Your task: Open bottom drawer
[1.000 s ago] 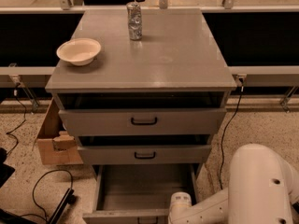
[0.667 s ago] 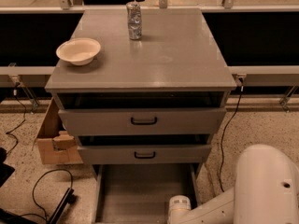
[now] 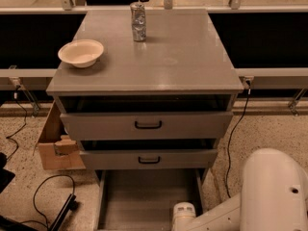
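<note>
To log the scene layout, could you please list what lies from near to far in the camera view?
Bottom drawer → middle drawer → top drawer → bowl → can. The end effector is out of view, beyond the arm at the lower edge.

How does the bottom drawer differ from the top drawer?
The bottom drawer is pulled far out, its grey inside showing; the top drawer is barely open. The top drawer's black handle shows; the bottom drawer's is unseen. Both are grey. The gripper is out of view, below the frame.
</note>
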Robot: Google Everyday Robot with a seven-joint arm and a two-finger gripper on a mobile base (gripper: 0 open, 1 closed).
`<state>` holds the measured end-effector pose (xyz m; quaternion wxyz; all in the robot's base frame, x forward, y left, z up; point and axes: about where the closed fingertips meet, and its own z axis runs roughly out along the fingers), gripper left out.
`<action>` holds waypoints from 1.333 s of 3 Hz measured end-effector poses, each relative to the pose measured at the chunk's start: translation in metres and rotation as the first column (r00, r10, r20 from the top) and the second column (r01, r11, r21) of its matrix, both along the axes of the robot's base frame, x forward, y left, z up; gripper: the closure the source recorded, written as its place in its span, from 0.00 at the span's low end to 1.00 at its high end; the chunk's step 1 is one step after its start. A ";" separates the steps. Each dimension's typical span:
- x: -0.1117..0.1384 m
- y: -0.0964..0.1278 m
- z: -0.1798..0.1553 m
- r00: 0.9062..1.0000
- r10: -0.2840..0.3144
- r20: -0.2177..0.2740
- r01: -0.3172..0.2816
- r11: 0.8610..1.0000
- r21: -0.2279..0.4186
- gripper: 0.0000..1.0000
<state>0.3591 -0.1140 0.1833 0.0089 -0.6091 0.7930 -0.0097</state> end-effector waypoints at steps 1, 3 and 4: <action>0.001 0.000 0.000 1.000 0.000 0.000 0.000 1.000 0.000 1.00; 0.001 0.000 0.000 1.000 0.000 0.000 0.000 1.000 0.000 0.59; 0.001 0.000 0.000 1.000 0.000 0.000 0.000 1.000 0.000 0.36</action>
